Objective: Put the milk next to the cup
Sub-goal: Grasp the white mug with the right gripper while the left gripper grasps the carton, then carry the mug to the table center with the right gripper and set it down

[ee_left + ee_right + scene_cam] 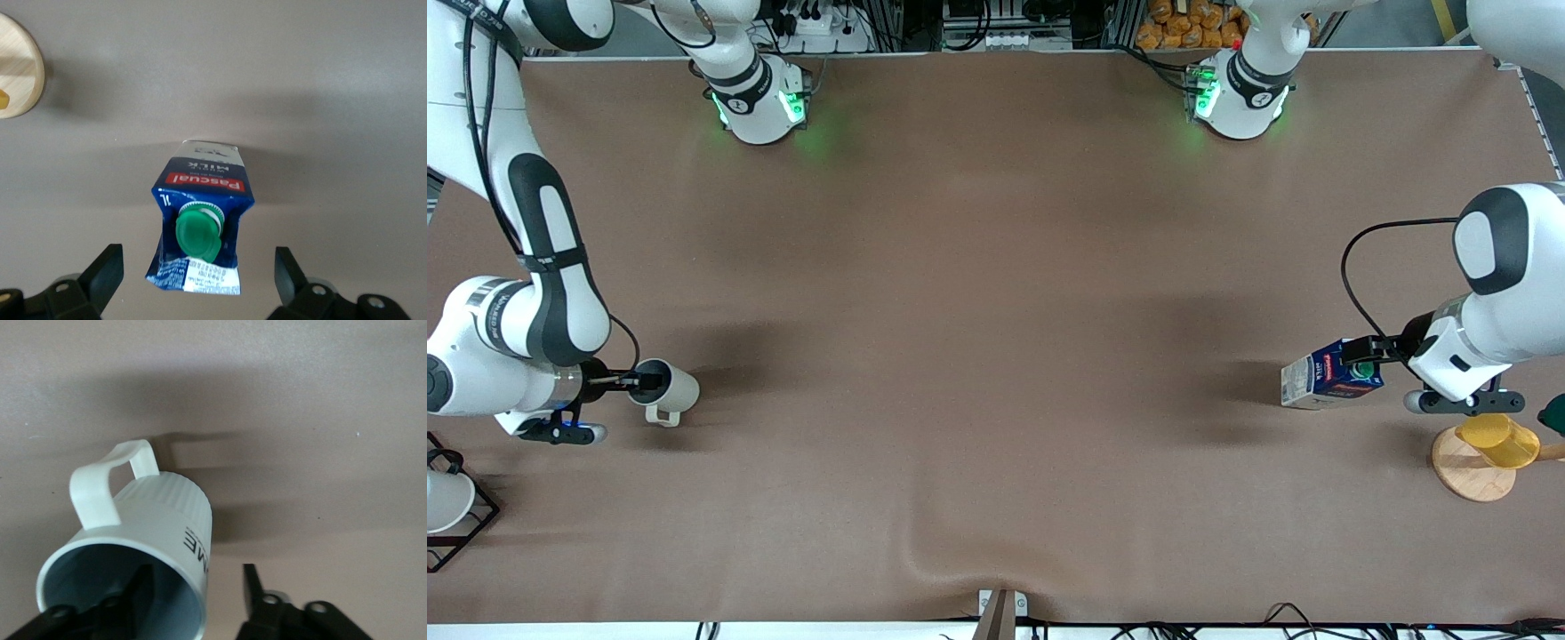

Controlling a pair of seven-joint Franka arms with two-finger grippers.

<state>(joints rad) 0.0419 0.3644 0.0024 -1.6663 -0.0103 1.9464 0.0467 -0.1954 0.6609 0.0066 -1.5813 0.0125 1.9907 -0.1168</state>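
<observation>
The milk (1325, 378) is a dark blue carton with a red band and green cap, at the left arm's end of the table. My left gripper (1360, 363) is at its cap end. In the left wrist view the milk (203, 200) lies between the wide-apart fingers of the left gripper (197, 252), touching neither. The off-white cup (671, 391) sits at the right arm's end, handle toward the front camera. My right gripper (645, 380) is at its mouth. The right wrist view shows the right gripper (196, 569) astride the cup (160, 513) wall: one finger inside, the other outside with a gap.
A yellow cup (1498, 440) hangs on a wooden mug stand with a round disc as its base close to the milk, nearer the front camera; the disc (17, 67) shows in the left wrist view. A white cup (443, 500) in a black wire rack (467, 524) stands near the mug. The brown cloth has a ridge (960, 569) near its front edge.
</observation>
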